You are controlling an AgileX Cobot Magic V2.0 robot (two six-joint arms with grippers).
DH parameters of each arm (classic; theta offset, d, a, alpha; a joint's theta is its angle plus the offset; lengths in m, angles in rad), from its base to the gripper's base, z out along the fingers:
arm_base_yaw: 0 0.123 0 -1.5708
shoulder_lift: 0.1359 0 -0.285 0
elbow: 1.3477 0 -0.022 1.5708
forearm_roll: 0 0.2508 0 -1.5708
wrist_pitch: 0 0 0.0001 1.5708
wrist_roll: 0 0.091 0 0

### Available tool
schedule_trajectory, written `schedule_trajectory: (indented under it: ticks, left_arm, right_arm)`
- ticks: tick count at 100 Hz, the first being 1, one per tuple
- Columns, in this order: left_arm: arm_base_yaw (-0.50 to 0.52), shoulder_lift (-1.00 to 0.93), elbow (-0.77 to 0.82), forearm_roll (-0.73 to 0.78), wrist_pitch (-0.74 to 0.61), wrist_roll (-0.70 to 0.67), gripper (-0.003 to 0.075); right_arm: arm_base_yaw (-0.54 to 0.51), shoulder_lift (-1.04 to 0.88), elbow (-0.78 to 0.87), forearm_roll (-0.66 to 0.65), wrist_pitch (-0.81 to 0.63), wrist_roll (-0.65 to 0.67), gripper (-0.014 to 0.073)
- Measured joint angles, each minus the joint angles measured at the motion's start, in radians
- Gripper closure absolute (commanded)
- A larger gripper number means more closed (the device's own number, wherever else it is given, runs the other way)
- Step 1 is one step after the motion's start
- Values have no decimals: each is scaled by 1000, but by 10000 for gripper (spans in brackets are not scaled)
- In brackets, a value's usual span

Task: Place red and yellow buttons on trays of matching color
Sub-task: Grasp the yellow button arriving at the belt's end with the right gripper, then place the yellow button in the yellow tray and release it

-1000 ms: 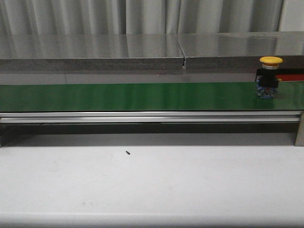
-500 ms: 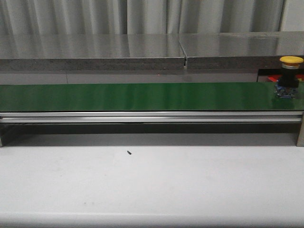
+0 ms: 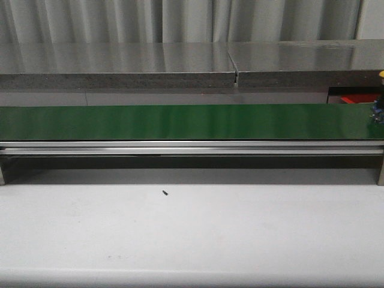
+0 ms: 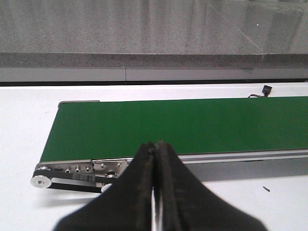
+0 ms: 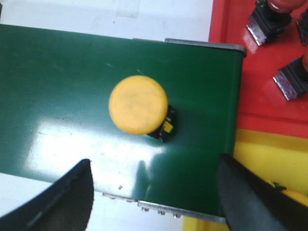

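Grey curtain behind white table

The front view looks level and forward across the white counter at the long green conveyor belt, taking in nearly its whole length from a middling distance, with the yellow button only a sliver at the right edge. The left wrist view sits low behind the left gripper, facing away from the robot over the belt's left end, a stretch the front view also covers. The right wrist view hangs close above the belt's right end, looking steeply down on the yellow button, the red tray and the yellow tray beside it.
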Motion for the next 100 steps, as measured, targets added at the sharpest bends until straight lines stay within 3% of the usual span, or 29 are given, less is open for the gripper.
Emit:
schedule_trajectory:
  ticks: [12,46,55,75,100]
  left_arm:
    - [0,0,0,0,0,0,739]
    - [0,0,0,0,0,0,739]
    - [0,0,0,0,0,0,739]
    - [0,0,0,0,0,0,739]
    - [0,0,0,0,0,0,739]
  right_arm:
    - [9,46,-13,-4,-17,0,3]
    - [11,195,-156,-8,-27,-4,19]
    - [11,229,-182,-10,-32,-4,89]
    - [11,271,-188,-54,-23,35,377]
    - [-19,253,-190,-98,57,101,396]
